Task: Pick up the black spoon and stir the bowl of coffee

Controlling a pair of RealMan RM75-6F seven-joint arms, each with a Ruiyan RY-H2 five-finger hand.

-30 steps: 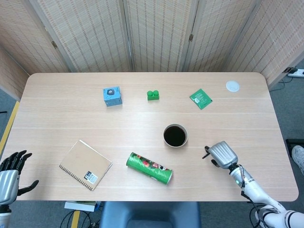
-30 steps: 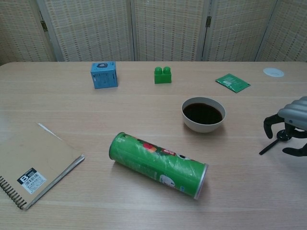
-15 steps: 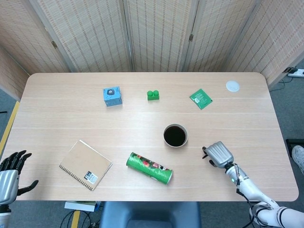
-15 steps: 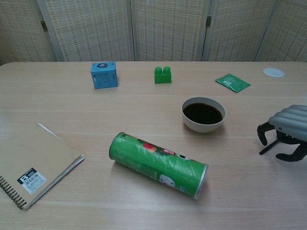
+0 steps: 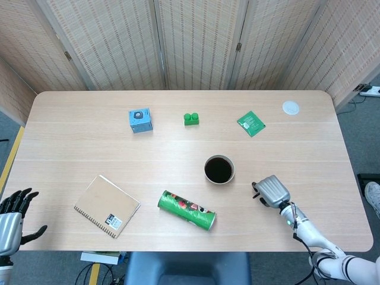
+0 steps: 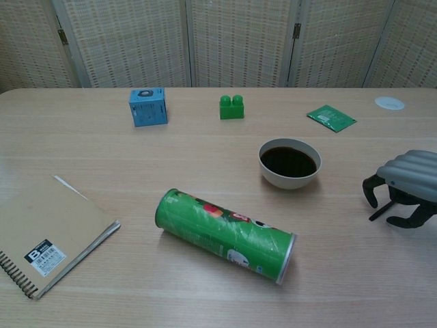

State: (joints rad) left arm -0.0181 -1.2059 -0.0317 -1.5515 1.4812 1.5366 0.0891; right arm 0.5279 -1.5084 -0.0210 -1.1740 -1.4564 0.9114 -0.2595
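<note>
The white bowl of dark coffee (image 5: 219, 170) (image 6: 268, 172) stands right of the table's middle. The black spoon (image 6: 379, 211) lies on the table to the bowl's right; only a short piece of its thin handle shows. My right hand (image 5: 271, 190) (image 6: 408, 184) arches over the spoon, palm down, with dark fingers (image 6: 370, 190) curled to either side of the handle and a gap left between them. The rest of the spoon is hidden under the hand. My left hand (image 5: 15, 217) hangs off the table's near left corner, fingers spread, holding nothing.
A green chip can (image 6: 225, 234) lies on its side in front of the bowl. A brown notebook (image 6: 41, 232) is near left. At the back stand a blue cube (image 6: 147, 106), a green block (image 6: 231, 107), a green sachet (image 6: 331, 117) and a white disc (image 6: 389, 103).
My right hand has shifted left toward the bowl and sunk lower over the spoon, its fingers curling further around the handle. The spoon's visible end has stayed put. The left hand is still.
</note>
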